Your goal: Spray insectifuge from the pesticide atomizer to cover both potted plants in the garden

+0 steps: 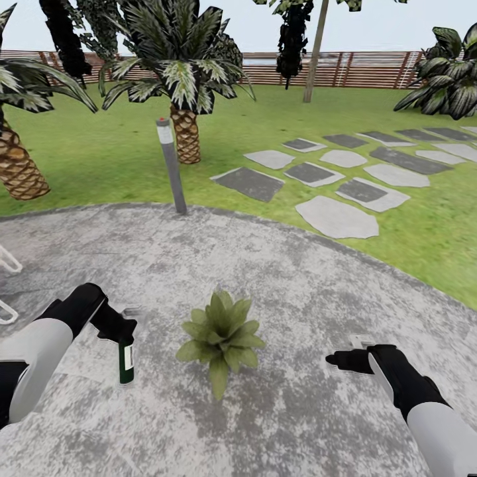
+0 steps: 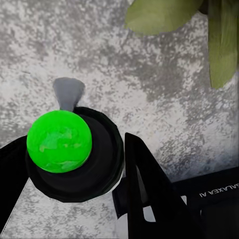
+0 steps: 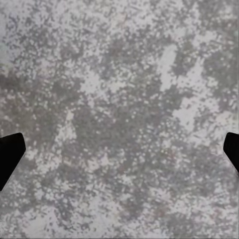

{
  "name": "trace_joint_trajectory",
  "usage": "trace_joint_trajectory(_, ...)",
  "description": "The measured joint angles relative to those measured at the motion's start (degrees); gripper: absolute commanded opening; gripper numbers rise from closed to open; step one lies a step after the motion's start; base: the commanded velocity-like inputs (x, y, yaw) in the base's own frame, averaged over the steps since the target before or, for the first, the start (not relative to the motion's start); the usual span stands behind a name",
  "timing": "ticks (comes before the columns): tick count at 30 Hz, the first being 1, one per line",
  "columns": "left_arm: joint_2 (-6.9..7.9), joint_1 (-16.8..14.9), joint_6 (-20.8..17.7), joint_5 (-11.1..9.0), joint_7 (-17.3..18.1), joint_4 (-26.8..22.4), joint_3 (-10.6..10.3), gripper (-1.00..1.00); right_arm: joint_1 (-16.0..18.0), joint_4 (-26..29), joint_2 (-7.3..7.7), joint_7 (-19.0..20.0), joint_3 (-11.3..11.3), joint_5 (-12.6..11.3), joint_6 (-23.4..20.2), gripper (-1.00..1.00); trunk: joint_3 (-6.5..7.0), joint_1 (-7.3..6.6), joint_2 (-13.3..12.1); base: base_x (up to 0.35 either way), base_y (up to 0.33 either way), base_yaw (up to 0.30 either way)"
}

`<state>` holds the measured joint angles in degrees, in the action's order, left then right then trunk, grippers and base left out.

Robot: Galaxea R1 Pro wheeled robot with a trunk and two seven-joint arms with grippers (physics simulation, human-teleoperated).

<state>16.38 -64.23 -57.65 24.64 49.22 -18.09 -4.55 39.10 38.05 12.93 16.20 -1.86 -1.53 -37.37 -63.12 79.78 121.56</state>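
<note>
Head view: grey mottled paving [image 1: 311, 278] curving against green lawn [image 1: 119, 152], stepping stones [image 1: 338, 217] running off toward a brown slatted fence [image 1: 371, 69], palms [image 1: 182, 79] and a grey bollard post [image 1: 171, 165] at the paving's edge. Left gripper [image 1: 120, 331] low over the paving, clamped on the top of the pesticide atomizer [image 1: 126, 361], bottle hanging upright with its white label facing the camera, base at or just above the ground — cannot tell which. One potted plant [image 1: 222, 338] just beside the bottle, toward the robot's right, leaves near but apart from it. Right gripper [image 1: 339, 361] on the plant's other side, holding nothing. Left wrist view: looking straight down on the atomizer [image 2: 67, 149], bright green disc atop a dark round collar, a pale nozzle pointing away, black fingers [image 2: 142, 179] pressed against the collar on both sides; plant leaves [image 2: 164, 17] close by. Right wrist view: bare paving [image 3: 119, 119], two dark fingertips [image 3: 7, 154] at opposite edges, jaws wide apart. Step in hand, by judgement: atomizer secured, spraying of the first plant about to begin. Next move likely calls for lifting the bottle, turning the nozzle toward the rosette, and keeping the grip firm while sweeping over all the leaves.
</note>
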Motion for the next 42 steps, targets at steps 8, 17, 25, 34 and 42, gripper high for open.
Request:
trace_joint_trajectory(8, -0.03, 0.0, 0.0, 0.0, 0.0, 0.0, -0.1, -1.0, 0.0, 0.0, 0.0, 0.0, 0.0, 0.0, -0.1, 1.0, 0.0, 0.0, 0.0, 0.329, 0.0, -0.002)
trace_joint_trajectory(17, -0.13, 0.0, 0.0, 0.1, -0.1, 0.4, -0.2, -1.0, 0.0, 0.0, 0.01, 0.0, 0.0, 0.0, -0.2, 1.0, 0.32, 0.02, 0.0, 0.222, 0.0, -0.157)
trace_joint_trajectory(25, -0.18, 2.0, 0.1, 0.2, -0.2, 0.5, -0.3, -1.0, 0.0, 0.0, 0.01, 0.0, 0.0, -0.1, -0.2, 1.0, 0.76, 0.04, 0.0, 0.014, 0.0, -0.2)
trace_joint_trajectory(34, -0.07, 5.6, 0.1, -0.1, -0.3, 0.2, -4.8, -1.0, 0.0, 0.1, 0.0, 0.0, 0.0, -0.1, -0.2, 1.0, 0.83, 0.04, 0.0, 0.0, 0.0, -0.033)
trace_joint_trajectory(42, -0.13, 5.7, 0.1, -0.4, -0.1, -0.2, -7.2, -1.0, 0.0, 0.2, 0.09, 0.0, -0.1, -0.2, -0.2, 1.0, 0.2, 0.04, 0.0, 0.0, 0.0, 0.0)
